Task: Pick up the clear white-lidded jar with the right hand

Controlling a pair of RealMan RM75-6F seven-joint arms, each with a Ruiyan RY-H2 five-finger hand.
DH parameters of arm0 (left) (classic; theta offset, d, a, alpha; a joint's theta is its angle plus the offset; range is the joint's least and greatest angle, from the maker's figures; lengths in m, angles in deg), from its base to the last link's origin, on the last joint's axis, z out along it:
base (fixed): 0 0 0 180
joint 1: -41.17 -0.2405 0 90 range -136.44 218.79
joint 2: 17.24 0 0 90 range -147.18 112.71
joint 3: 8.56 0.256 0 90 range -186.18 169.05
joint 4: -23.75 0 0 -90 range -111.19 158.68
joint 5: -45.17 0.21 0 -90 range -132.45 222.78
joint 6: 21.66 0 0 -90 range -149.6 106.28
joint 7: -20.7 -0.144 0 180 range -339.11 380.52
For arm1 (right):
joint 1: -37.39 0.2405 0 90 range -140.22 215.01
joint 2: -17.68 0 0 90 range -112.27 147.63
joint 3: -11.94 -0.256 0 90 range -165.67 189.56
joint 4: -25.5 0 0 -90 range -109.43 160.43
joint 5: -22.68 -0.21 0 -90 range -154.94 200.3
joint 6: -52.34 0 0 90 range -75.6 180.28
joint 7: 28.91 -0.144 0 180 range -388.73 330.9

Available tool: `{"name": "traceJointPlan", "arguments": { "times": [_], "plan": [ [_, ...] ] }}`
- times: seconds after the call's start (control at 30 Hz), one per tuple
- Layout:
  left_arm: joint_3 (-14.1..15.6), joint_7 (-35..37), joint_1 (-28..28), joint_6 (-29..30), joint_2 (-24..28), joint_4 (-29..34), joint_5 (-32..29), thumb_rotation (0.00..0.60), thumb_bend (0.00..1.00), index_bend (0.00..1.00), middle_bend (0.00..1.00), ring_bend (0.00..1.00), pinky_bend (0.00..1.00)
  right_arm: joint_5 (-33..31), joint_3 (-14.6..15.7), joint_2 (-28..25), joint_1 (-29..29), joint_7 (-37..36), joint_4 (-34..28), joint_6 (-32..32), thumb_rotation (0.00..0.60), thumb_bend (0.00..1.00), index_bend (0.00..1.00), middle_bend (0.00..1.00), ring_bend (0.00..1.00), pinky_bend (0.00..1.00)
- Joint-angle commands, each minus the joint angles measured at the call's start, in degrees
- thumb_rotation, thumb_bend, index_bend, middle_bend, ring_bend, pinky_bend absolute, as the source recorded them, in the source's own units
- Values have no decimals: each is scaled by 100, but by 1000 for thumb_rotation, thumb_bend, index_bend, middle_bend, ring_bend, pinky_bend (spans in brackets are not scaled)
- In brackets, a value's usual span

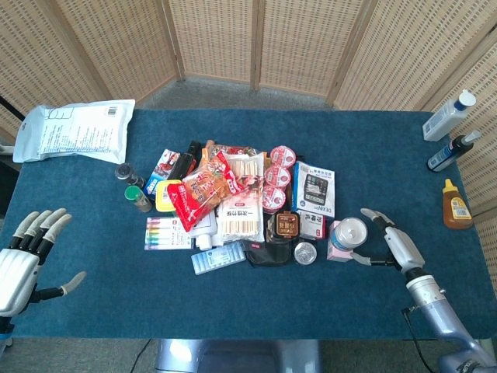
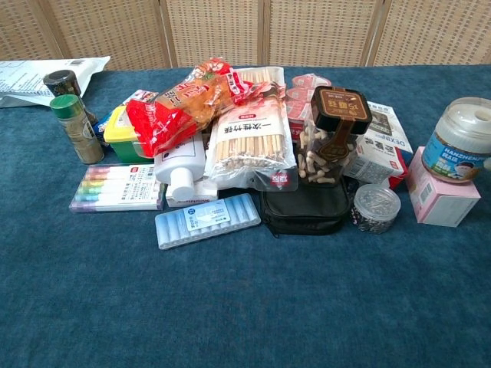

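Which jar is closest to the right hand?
The white-lidded jar on the pink box, just left of the right hand; the brown-lidded jar stands further left.

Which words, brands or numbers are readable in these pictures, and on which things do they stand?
"DEXIN": on the white box with the black picture, head view.
"一次性竹签": on the pack of bamboo sticks, chest view.
"HANZHENMA...": on the blue label of the clear white-lidded jar, cut by the frame edge, only partly legible.
Too small or blurred to read: the white mailing bag, the red snack bag, the marker box, the brown-lidded jar, the bottles on the right.
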Motion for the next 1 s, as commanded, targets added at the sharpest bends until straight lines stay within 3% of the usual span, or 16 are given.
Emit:
{"name": "traceJointPlan", "arguments": {
  "times": [0.03,0.5,0.57,0.67,0.73,0.8,0.9,1.0],
  "plan": [
    [-2,10,-4,8,3,-6,-3,411,282,0,50,0,0,-31,-29,23,25,16,-13,9,423,10,0,0,0,0],
    [16,92,-84,91,17,-83,-49,410,283,0,50,0,0,-173,-165,224,282,-84,0,272,427,9,0,0,0,0],
    [20,96,-95,96,17,-94,-59,409,283,0,50,0,0,-257,-232,298,280,-79,56,221,472,7,0,0,0,0],
    [22,104,-113,116,14,-104,-65,408,282,0,50,0,0,-358,-311,393,271,-71,127,152,588,14,0,154,27,0],
    [22,109,-125,132,13,-110,-68,410,283,0,50,0,0,-398,-348,454,266,-38,192,101,600,34,0,338,168,58],
    [23,111,-138,144,12,-124,-76,409,285,0,50,0,0,-419,-379,520,266,-41,247,58,600,67,0,476,340,204],
    [22,127,-155,154,6,-148,-103,410,282,0,50,0,0,-399,-414,602,273,-70,335,-17,600,109,19,537,428,295],
    [17,148,-169,171,1,-176,-120,409,283,0,50,0,0,-366,-449,626,296,-72,369,-71,600,117,48,572,460,323]
  ]
}}
